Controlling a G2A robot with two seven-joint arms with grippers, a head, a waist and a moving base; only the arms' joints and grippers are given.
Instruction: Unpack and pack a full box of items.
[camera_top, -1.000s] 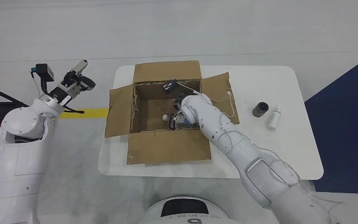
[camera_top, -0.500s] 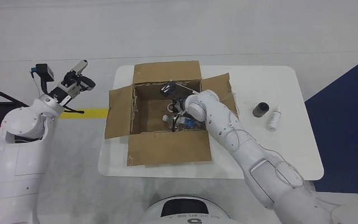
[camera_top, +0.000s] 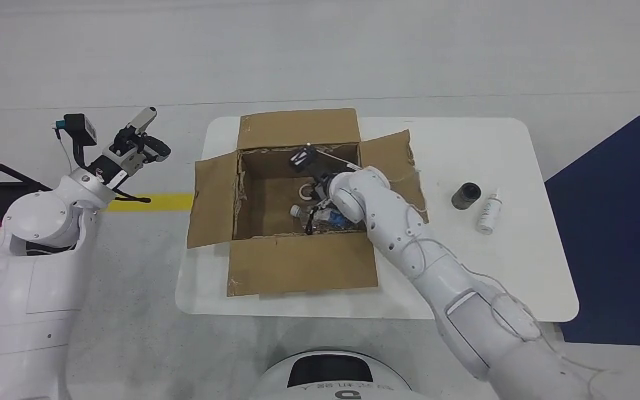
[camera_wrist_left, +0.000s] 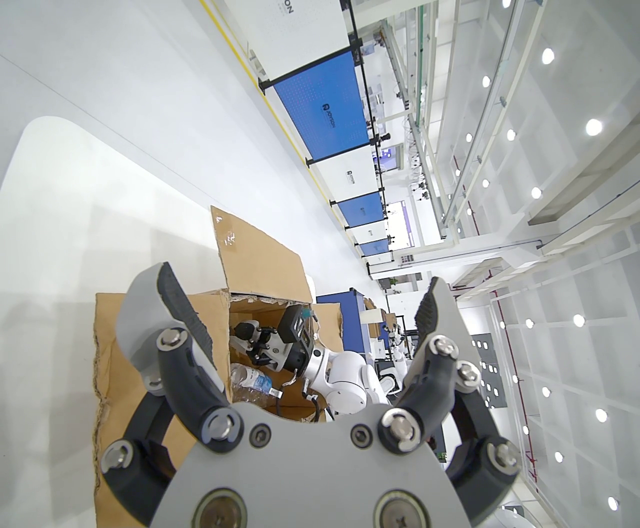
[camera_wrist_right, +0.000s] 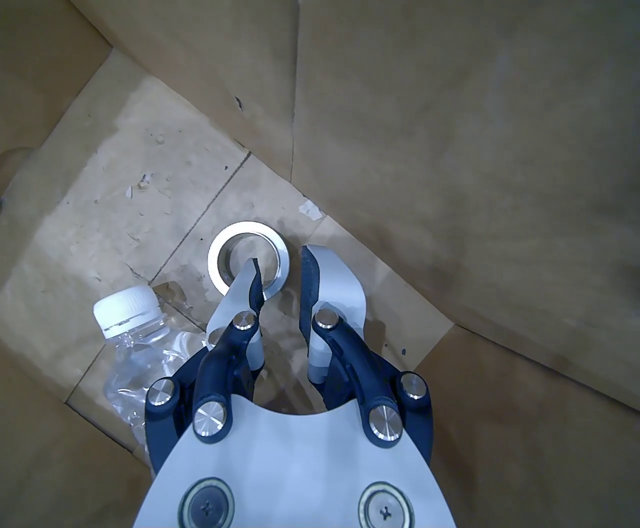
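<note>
An open cardboard box (camera_top: 300, 130) stands on the white table (camera_top: 480, 280). My right gripper (camera_wrist_right: 280, 267) is down inside it, just above the floor. Its fingers are narrowly open and straddle the rim of a metal ring (camera_wrist_right: 216, 257): one fingertip is in the hole, the other outside. A clear plastic bottle with a white cap (camera_wrist_right: 127, 310) lies beside the ring. From above, the ring (camera_top: 302, 190) and bottle (camera_top: 297, 211) show by the right gripper (camera_top: 312, 197). My left gripper (camera_wrist_left: 300, 295) is open and empty, held in the air left of the table (camera_top: 155, 133).
Right of the box, a dark cylinder (camera_top: 465, 195) and a small white bottle (camera_top: 489, 212) stand on the table. The box's flaps are folded outward on all sides. Something blue (camera_top: 340, 218) lies in the box, mostly hidden under my right arm.
My right arm has shifted slightly inside the box, its forearm swinging a little between frames. The left arm has not moved.
</note>
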